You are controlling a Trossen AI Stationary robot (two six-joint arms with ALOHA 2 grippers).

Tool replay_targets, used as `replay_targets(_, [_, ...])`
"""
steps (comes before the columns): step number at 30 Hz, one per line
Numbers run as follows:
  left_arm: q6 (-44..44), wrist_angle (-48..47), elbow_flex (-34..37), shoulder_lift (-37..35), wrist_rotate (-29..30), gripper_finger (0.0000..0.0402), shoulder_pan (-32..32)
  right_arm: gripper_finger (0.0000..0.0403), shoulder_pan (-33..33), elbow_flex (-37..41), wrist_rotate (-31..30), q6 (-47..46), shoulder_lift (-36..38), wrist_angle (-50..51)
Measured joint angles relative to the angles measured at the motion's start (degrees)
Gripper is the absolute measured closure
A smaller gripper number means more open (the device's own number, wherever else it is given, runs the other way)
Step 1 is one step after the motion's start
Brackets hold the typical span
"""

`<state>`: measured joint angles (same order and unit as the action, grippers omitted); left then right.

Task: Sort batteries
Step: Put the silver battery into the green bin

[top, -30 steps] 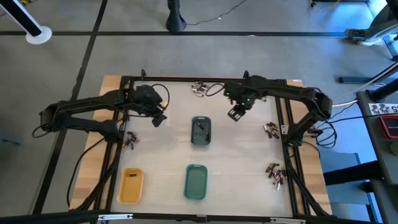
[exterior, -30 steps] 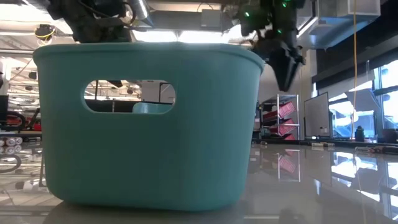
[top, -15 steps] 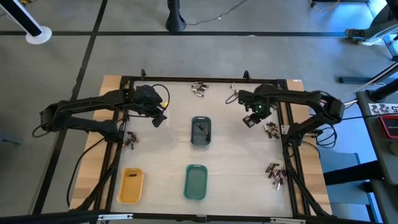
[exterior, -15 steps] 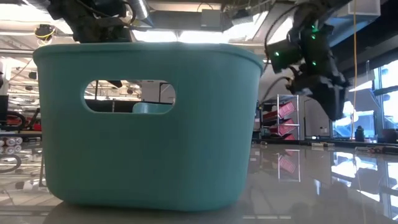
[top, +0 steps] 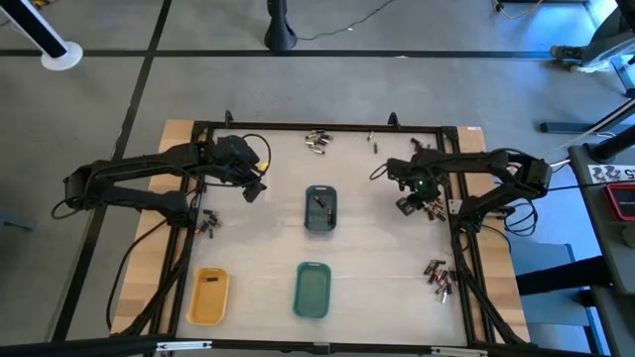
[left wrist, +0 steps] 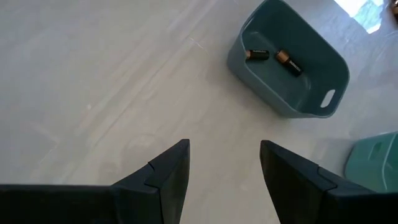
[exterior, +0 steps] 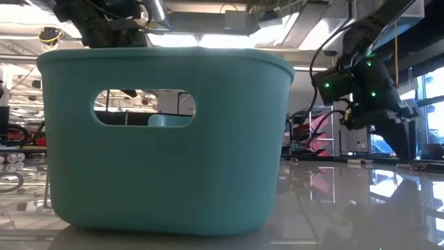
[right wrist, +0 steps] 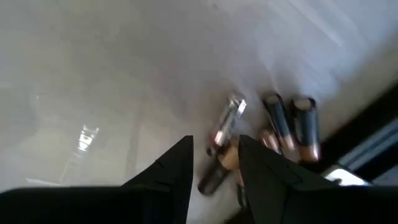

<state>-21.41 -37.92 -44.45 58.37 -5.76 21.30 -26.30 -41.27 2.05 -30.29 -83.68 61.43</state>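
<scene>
The batteries (right wrist: 283, 127) nearest the right gripper (right wrist: 214, 155) lie flat in a small cluster at the table's right edge, most of them side by side with their long axes roughly parallel; a silvery one lies a little askew just beside them. The right gripper hangs over this cluster with its fingers apart, nothing between them. Two more batteries sit in the grey-blue tray (left wrist: 292, 93) at mid-table, lying at an angle to each other, which the left wrist view shows most clearly. The left gripper (left wrist: 224, 168) hovers over bare table (top: 268, 238) near that tray, fingers spread and empty. From above, other clusters show at the far edge (top: 317, 141), the left edge (top: 206, 224) and the near right (top: 438, 276). The green tray (exterior: 163, 139) fills the low view, hiding most of the table
</scene>
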Motion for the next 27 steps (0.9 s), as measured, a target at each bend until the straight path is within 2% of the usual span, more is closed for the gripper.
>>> replay_targets(11, [-0.70, 0.07, 0.00, -0.02, 0.00, 0.0218, 0.00, 0.0276, -1.29, 6.29, 3.07, 0.84, 0.35, -6.43])
replay_targets(14, [-1.01, 0.16, 0.00, -0.02, 0.00, 0.0218, 0.00, 0.0297, -1.14, 6.27, 3.39, 1.34, 0.29, -6.99])
replay_targets(20, [-1.11, 1.47, 0.00, -0.02, 0.00, 0.0218, 0.00, 0.0385, -1.07, 5.60, 4.21, 2.10, 0.13, -7.61])
replay_targets(24, [-1.11, 1.50, 0.00, -0.02, 0.02, 0.0218, 0.00, 0.0372, -1.03, 3.96, 3.97, 2.60, -0.11, -7.06])
replay_targets(27, [-1.11, 1.49, 0.00, -0.02, 0.02, 0.0218, 0.00, 0.0378, -1.01, 2.60, 3.71, 3.60, -0.24, -7.18])
